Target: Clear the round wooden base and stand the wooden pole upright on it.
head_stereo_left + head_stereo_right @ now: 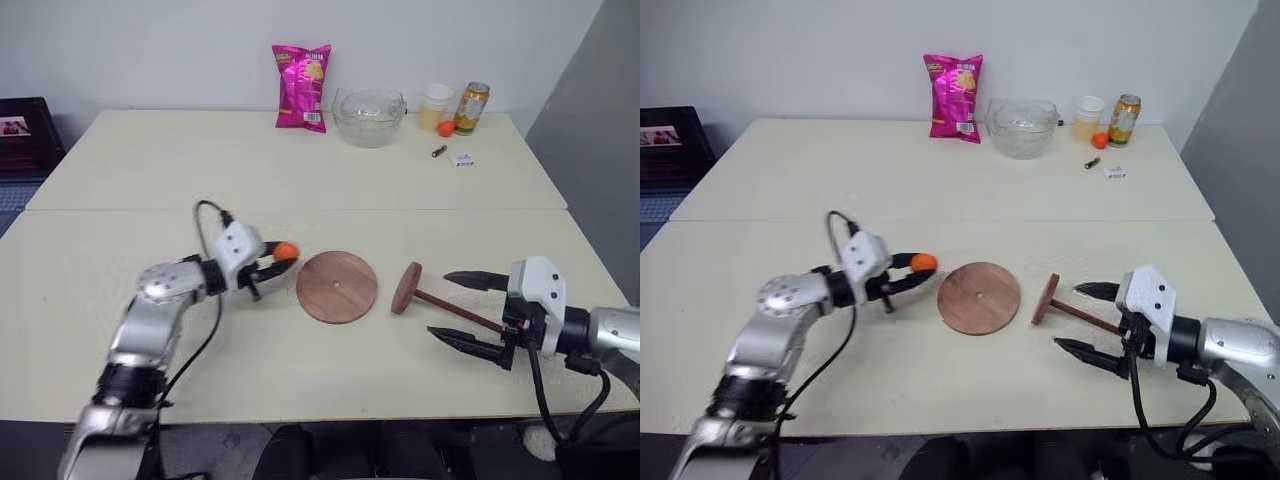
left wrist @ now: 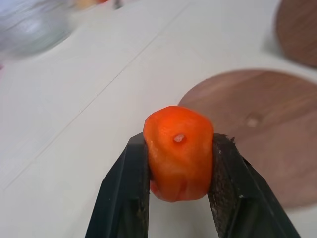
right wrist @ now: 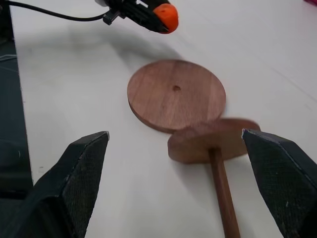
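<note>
A small orange fruit (image 2: 178, 152) is being clamped between the fingers of the left gripper (image 1: 276, 257), just beside the left edge of the round wooden base (image 1: 337, 286), which is lying flat and bare on the table (image 1: 300, 170). The wooden pole (image 1: 440, 300) is lying on its side just right of the base, its disc end nearest it, while the right gripper (image 1: 468, 312) is being held wide apart around the rod's far end, not touching it.

two pale tables (image 1: 300, 170) pushed together — plain white wall (image 1: 150, 50) behind, dark laptop (image 1: 25, 135) at left.
</note>
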You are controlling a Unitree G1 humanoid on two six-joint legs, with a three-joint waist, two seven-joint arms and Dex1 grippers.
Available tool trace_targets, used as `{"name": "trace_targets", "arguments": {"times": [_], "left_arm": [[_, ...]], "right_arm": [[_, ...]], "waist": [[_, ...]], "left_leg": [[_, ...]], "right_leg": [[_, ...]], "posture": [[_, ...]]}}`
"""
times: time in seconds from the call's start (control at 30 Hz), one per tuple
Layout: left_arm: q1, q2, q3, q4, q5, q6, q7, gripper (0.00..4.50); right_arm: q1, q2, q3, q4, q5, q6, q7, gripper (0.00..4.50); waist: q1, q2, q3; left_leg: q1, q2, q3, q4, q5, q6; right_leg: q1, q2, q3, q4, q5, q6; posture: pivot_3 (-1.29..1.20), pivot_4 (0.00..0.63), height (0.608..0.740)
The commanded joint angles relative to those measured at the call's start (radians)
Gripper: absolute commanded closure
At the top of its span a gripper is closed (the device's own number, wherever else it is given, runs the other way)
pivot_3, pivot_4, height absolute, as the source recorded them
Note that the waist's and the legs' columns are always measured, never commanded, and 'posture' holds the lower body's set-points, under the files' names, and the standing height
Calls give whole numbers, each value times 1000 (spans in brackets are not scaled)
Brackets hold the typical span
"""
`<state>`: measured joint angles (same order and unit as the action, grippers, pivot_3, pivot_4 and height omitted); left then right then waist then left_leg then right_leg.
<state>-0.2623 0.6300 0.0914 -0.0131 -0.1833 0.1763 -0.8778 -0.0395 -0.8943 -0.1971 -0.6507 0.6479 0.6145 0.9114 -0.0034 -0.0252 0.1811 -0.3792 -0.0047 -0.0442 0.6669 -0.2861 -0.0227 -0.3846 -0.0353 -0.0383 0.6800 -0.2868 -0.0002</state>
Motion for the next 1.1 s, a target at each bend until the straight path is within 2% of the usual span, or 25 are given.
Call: {"name": "trace_targets", "arguments": {"times": [0.03,0.17,0.33,0.57,0.8,0.87,0.9,0.97,1.0,1.1], "left_arm": [[86,24,112,-93,-19,28,82,3354],[207,-4,252,-130,-37,62,200,3363],[236,-39,322,-92,-47,67,298,3364],[224,-38,322,7,-48,39,325,3364],[210,-46,320,34,-96,79,316,3364],[207,-50,320,40,-117,93,306,2667],[206,-49,318,42,-122,92,305,2552],[208,-46,312,39,-130,94,297,1993],[211,-44,310,35,-130,93,296,1948],[221,-43,313,21,-130,95,298,1187]], "right_arm": [[-106,-4,55,43,13,-15,49,0],[-323,40,196,157,-21,-24,117,0],[-474,105,321,260,-71,-43,180,0],[-524,131,378,321,-115,-97,261,0],[-515,139,381,330,-141,-118,284,0],[-503,136,378,322,-145,-120,284,0],[-498,134,375,318,-147,-120,283,0],[-491,132,370,314,-152,-119,281,0],[-489,132,368,313,-153,-117,280,0],[-486,132,364,311,-156,-115,276,0]], "waist": [[1,0,0],[3,0,0],[5,-1,0],[13,-1,0],[10,-1,0],[10,-1,0],[10,-1,0],[10,-1,0],[9,-1,0],[9,-1,0]], "left_leg": [[0,0,0,0,0,0],[0,0,0,0,0,0],[-1,0,-1,-1,0,0],[-2,-1,-1,0,0,0],[-2,-1,-1,0,0,0],[-2,-1,-1,0,0,0],[-2,-1,-1,0,0,0],[-2,-1,-1,0,0,0],[-2,-1,-1,0,0,0],[-2,-1,-1,0,0,0]], "right_leg": [[0,0,0,0,0,0],[0,-1,0,0,0,0],[-1,0,-1,0,0,0],[-1,-2,-1,-1,0,0],[-1,-2,-1,0,0,0],[-1,-2,-1,0,0,0],[-1,-2,-1,0,0,0],[-2,-2,-1,0,0,0],[-2,-2,-1,0,0,0],[-2,-2,-1,0,0,0]], "posture": [[0,150,740],[0,150,740],[0,150,740],[0,150,740],[0,150,740],[0,150,740],[0,150,740],[0,150,740],[0,150,740],[0,150,740]]}}
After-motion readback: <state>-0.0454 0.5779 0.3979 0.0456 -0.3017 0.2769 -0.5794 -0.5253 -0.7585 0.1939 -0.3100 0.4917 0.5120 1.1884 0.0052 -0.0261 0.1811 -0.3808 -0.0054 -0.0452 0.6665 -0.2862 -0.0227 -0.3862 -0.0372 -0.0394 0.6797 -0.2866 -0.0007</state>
